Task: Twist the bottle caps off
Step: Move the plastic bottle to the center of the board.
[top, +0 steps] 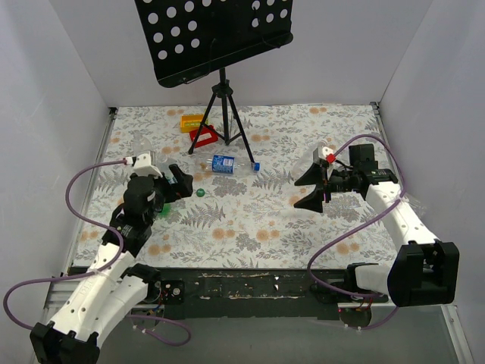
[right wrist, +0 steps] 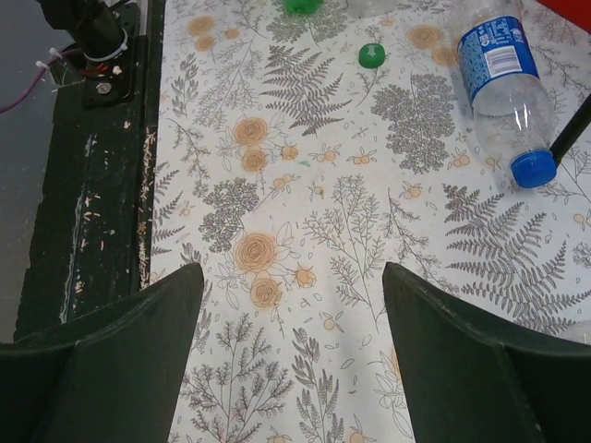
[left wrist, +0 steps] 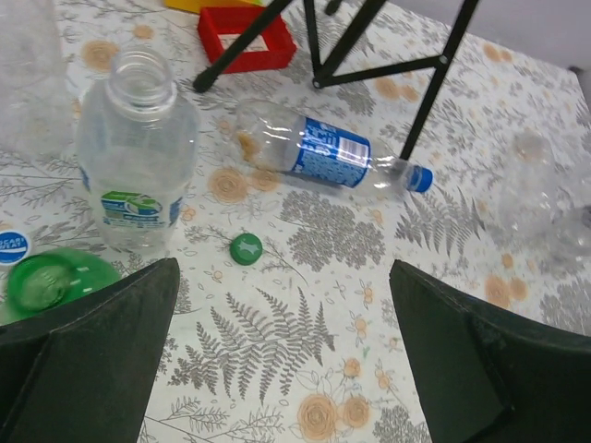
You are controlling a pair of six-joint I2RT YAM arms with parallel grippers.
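Note:
A clear bottle with a blue-white label lies on its side mid-table, its blue cap screwed on; the right wrist view shows this bottle and cap too. An uncapped clear bottle stands upright at left, next to a green bottle. A loose green cap lies on the cloth, as does a blue-white cap. My left gripper hovers open and empty near the green cap. My right gripper is open and empty over bare cloth, right of the lying bottle.
A black tripod with a perforated stand rises at the back centre, beside a red block and a yellow block. More clear bottles stand at far left and right. The dark table edge lies near.

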